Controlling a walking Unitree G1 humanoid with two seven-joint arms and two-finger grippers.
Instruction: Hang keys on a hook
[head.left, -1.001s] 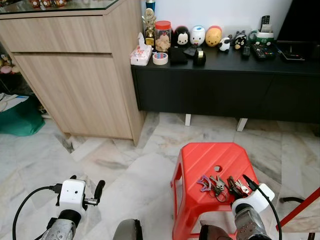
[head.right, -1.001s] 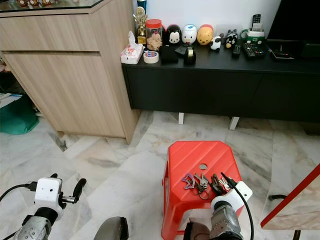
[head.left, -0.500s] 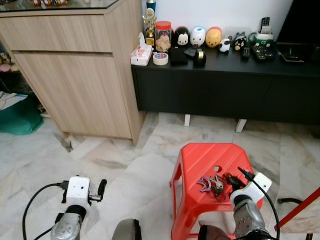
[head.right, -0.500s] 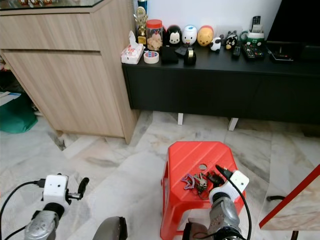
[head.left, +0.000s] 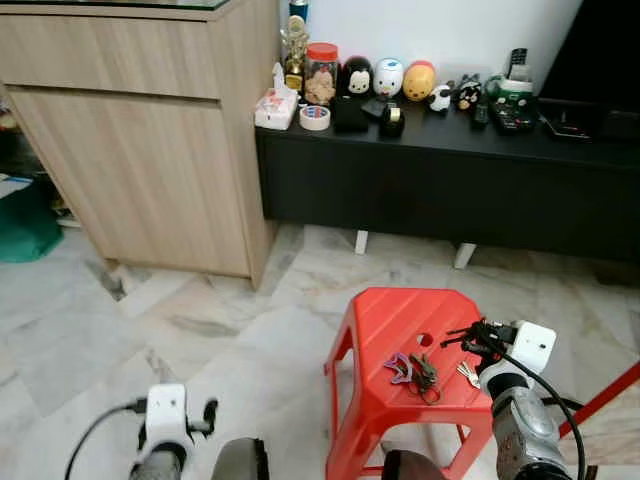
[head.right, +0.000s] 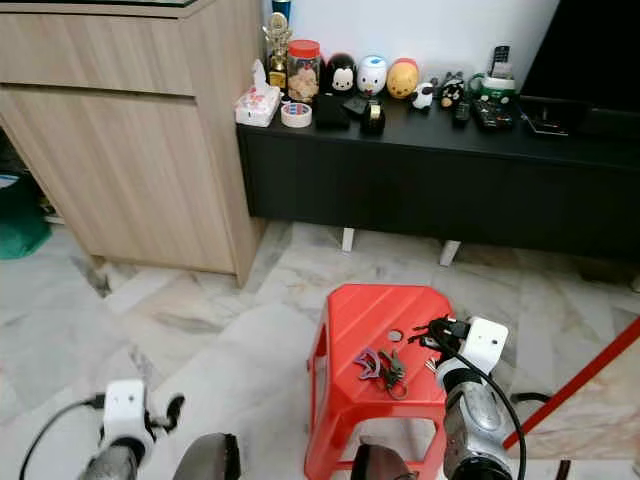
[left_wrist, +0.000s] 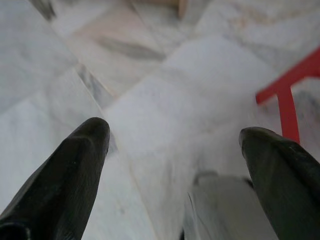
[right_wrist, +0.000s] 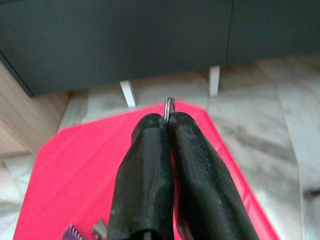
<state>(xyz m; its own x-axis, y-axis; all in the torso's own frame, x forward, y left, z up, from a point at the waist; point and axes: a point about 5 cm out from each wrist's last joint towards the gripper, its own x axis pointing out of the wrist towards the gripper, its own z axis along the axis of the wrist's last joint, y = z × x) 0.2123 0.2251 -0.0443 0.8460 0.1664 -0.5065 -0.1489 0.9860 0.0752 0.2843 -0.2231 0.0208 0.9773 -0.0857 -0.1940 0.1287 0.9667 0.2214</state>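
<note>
Overhead, right gripper (right_wrist: 169, 120) jaws pinch a key ring (right_wrist: 169, 106) above the red stool (head.left: 385, 320); left gripper (left_wrist: 175, 145) jaws wide.

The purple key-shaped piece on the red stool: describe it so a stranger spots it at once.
Find the red plastic stool on the marble floor before the black cabinet. On its seat lies a loose bunch of metal keys; the purple key-shaped piece is at its left end, the bunch's only coloured part.
</note>
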